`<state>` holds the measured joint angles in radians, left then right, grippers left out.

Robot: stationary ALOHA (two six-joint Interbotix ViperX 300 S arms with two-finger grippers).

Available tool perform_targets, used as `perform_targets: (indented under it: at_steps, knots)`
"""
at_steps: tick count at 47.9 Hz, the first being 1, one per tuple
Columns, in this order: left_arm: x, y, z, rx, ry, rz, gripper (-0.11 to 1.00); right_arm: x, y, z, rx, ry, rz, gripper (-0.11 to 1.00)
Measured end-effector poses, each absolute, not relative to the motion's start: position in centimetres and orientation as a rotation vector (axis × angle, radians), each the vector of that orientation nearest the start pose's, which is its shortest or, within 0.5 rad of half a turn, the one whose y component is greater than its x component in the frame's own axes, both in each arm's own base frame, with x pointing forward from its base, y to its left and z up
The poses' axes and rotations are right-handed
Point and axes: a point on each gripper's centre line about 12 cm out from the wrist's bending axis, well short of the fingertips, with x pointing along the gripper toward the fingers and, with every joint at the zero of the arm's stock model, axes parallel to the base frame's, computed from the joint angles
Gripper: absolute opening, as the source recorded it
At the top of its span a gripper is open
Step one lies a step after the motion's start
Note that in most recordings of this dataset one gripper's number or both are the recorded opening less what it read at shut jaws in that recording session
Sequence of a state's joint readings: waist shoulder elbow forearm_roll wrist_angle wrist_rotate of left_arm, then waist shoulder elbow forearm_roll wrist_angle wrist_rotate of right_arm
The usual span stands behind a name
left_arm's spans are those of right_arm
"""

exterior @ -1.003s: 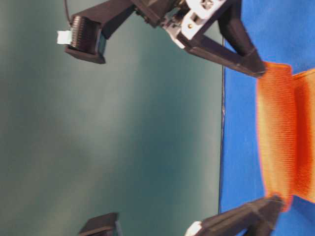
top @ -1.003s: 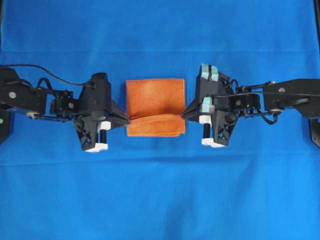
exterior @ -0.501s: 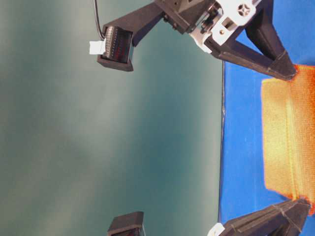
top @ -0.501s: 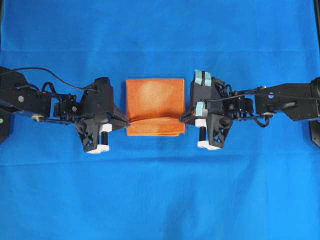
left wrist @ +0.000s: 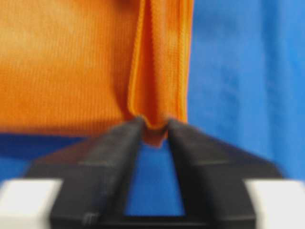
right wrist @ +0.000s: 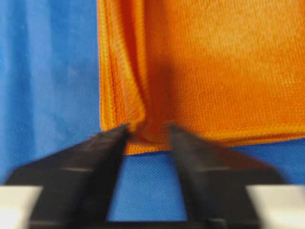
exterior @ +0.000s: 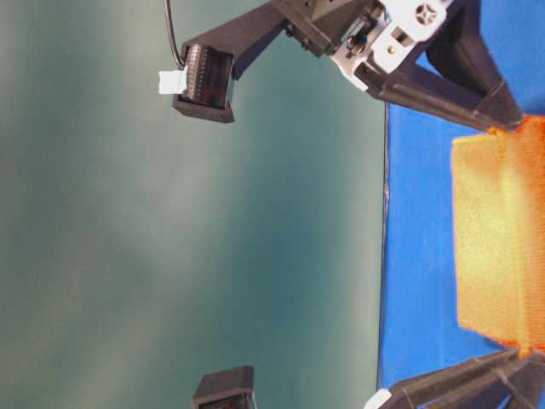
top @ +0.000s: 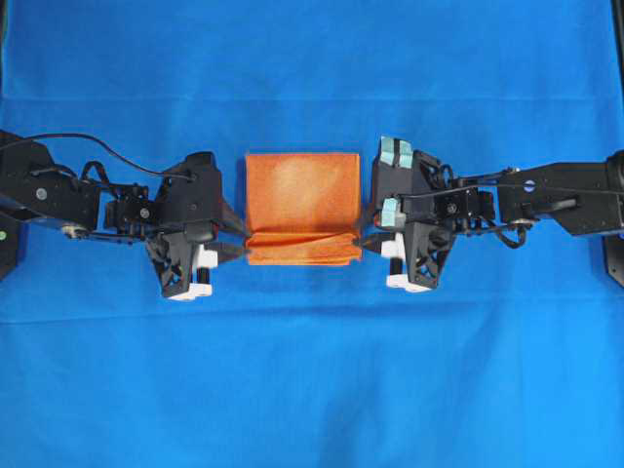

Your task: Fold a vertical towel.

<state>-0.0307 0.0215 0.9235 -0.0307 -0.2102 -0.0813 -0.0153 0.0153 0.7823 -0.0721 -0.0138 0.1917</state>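
The orange towel (top: 302, 195) lies on the blue table cloth (top: 312, 370) between my two grippers, with its near edge folded into a narrow layered strip (top: 300, 250). My left gripper (top: 244, 240) is at the strip's left end with its jaws slightly apart; the towel's corner (left wrist: 153, 131) still sits between the fingertips of the left gripper (left wrist: 153, 125). My right gripper (top: 363, 237) is at the strip's right end, jaws apart around the layered edge (right wrist: 143, 114); the wrist view shows the right gripper (right wrist: 147, 129) open. The towel (exterior: 498, 239) rests flat in the table-level view.
Both arms reach in low from the sides, the left arm (top: 58, 195) and the right arm (top: 556, 200). The blue table cloth spreads far past the towel on all sides. A teal wall (exterior: 187, 221) fills the table-level view.
Both grippers have lowered the folded strip onto the towel and parted their jaws. The strip now lies flatter than before.
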Motion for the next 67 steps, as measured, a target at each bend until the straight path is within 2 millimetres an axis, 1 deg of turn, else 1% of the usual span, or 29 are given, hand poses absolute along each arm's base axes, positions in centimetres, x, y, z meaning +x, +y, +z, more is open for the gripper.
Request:
perform_targets:
  at_steps: [2,3,5,9,14,16,19,22,28,33,37,41,44,49,56,61,67]
  knots:
    - [32.9,-1.0,10.3,-0.093,0.738,0.017,0.57,35.8,-0.5,12.8,0.121,0.779,-0.059,0.63]
    - [32.9,-0.9,10.3,-0.093,0.738,0.018,0.62,35.8,-0.5,12.8,0.121,0.776,-0.059,0.66]
    - [32.9,-1.0,10.3,-0.095,0.740,0.018,0.69,35.8,-0.4,12.9,0.118,0.773,-0.055,0.66]
    - [32.9,-1.0,10.3,-0.092,0.741,0.016,0.65,35.9,0.0,12.9,0.116,0.769,-0.045,0.61]
    - [32.8,-1.0,10.6,-0.098,0.743,0.019,0.62,35.8,0.6,13.1,0.109,0.770,-0.029,0.61]
    - [32.7,-1.0,11.0,-0.098,0.741,0.017,0.62,35.8,0.8,13.4,0.107,0.766,-0.024,0.61]
    - [32.5,-1.2,11.8,-0.095,0.736,0.010,0.62,35.5,1.2,14.6,0.101,0.749,-0.013,0.61]
    - [32.3,-1.3,13.0,-0.096,0.722,0.007,0.62,35.3,1.3,16.1,0.101,0.720,-0.009,0.61]
    - [31.6,-1.8,16.3,-0.084,0.663,-0.017,0.62,34.6,1.3,19.6,0.100,0.645,-0.004,0.61]
    - [30.6,-1.8,19.6,-0.082,0.576,-0.028,0.61,33.9,1.3,22.0,0.096,0.584,0.001,0.61]
    - [29.6,-1.8,21.4,-0.084,0.518,-0.033,0.61,33.1,1.2,24.0,0.088,0.535,0.004,0.61]
    - [28.4,-1.7,23.4,-0.088,0.449,-0.035,0.61,32.1,1.2,25.8,0.082,0.488,0.007,0.61]
    - [27.4,-1.7,24.4,-0.086,0.407,-0.040,0.61,31.1,1.1,27.0,0.075,0.453,0.009,0.61]
    - [25.5,-1.6,26.0,-0.069,0.332,-0.047,0.61,29.2,0.9,28.0,0.073,0.410,0.006,0.61]
    - [22.9,-1.4,27.7,-0.041,0.259,-0.055,0.61,26.2,0.5,29.5,0.075,0.336,-0.001,0.61]
    - [20.9,-1.3,28.5,-0.028,0.225,-0.059,0.61,23.9,0.5,30.2,0.076,0.282,0.002,0.61]
    - [19.0,-0.9,27.8,-0.029,0.205,-0.045,0.61,21.5,0.4,30.0,0.077,0.242,0.003,0.61]
